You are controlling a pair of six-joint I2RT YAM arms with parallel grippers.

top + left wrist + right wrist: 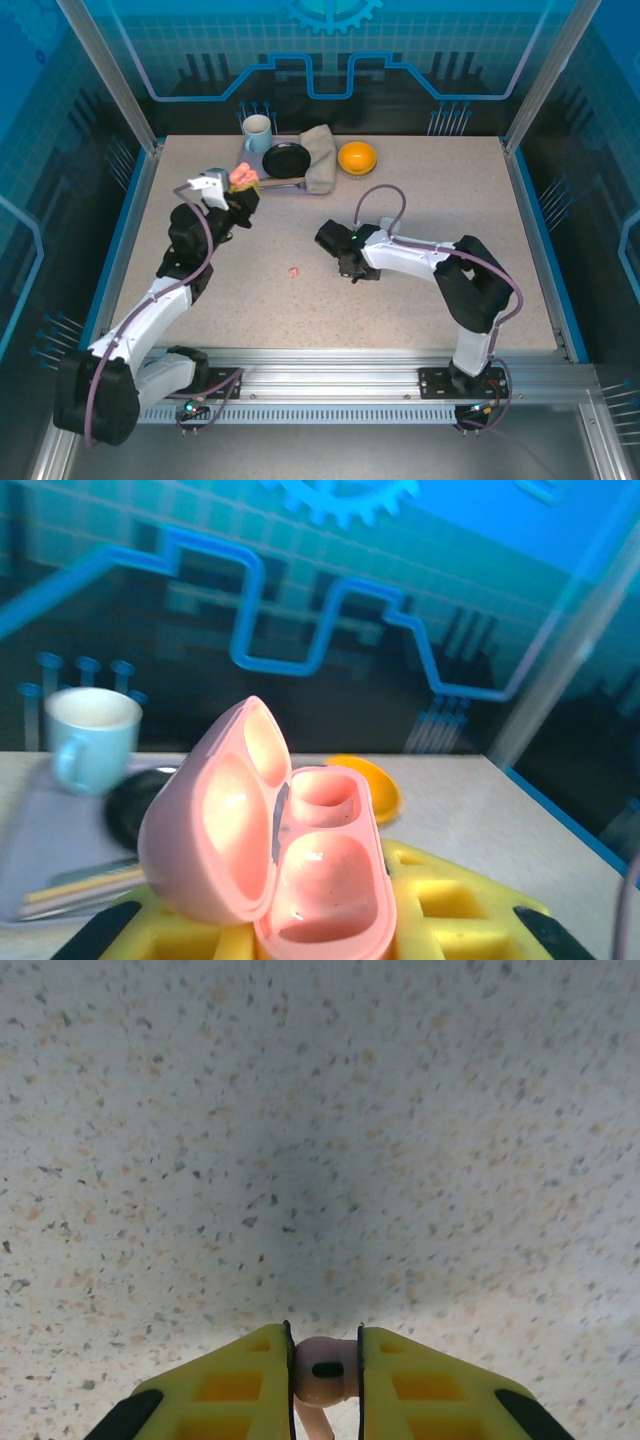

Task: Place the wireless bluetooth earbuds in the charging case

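Two grips | left hand (pixel 243 192) holds open pink charging case (pixel 300 870), wells presented | right hand (pixel 351 268) pinches pink earbud (pixel 325 1368) for insertion

I find nothing I can read here: no lettering, label, brand, number or sign is legible.
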